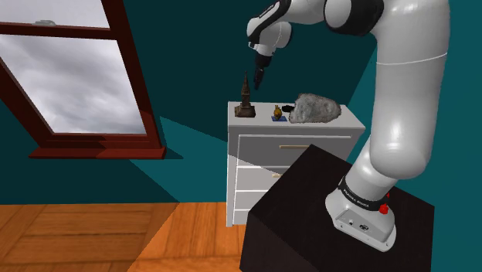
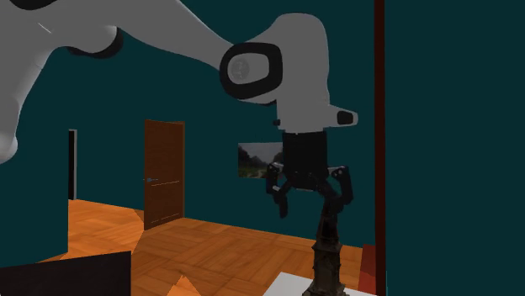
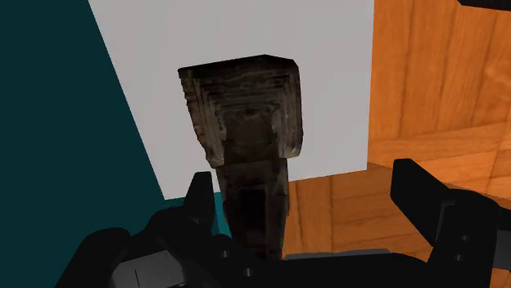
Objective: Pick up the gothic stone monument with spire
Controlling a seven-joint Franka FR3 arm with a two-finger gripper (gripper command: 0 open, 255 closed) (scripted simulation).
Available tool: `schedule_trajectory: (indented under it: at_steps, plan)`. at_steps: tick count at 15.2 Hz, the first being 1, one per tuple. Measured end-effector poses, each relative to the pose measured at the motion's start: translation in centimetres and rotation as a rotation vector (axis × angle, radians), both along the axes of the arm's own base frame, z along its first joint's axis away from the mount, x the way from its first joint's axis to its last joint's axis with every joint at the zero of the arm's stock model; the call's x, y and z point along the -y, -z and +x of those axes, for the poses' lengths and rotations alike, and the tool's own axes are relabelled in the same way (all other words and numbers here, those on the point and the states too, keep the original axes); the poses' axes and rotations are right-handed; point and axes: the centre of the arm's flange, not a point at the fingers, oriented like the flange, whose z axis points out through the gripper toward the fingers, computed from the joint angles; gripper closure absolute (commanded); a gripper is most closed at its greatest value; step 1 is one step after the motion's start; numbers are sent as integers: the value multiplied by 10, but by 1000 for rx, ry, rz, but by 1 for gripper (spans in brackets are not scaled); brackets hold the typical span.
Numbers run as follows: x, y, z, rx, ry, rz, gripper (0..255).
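Note:
The monument (image 1: 246,99) is a dark stone tower with a thin spire, standing upright at the corner of the white dresser top (image 1: 309,125) nearest the shoulder view's left. My black gripper (image 1: 259,77) hangs just above it, pointing down. In the second exterior view the gripper (image 2: 310,200) is open and its right-hand finger is in line with the tip of the monument (image 2: 326,252) without touching it. In the wrist view the monument (image 3: 246,106) rises toward the open gripper (image 3: 305,184), its spire closer to one finger (image 3: 201,200) than to the other.
A small yellow and blue object (image 1: 277,113) and a grey rock (image 1: 315,108) share the dresser top beside the monument. The black stand (image 1: 324,216) is in front of the dresser. A red-framed window (image 1: 77,77) lies to the shoulder view's left, with wooden floor (image 1: 93,236) below it.

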Motion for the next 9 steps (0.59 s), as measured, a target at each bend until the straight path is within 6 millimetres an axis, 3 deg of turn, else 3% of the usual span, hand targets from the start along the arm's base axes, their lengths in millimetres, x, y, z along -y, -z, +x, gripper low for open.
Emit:
schedule_trajectory:
  at_steps: [3,9]
  plan:
    - [3,17,27,16,-68,4,0]
    - [5,46,33,20,-83,5,0]
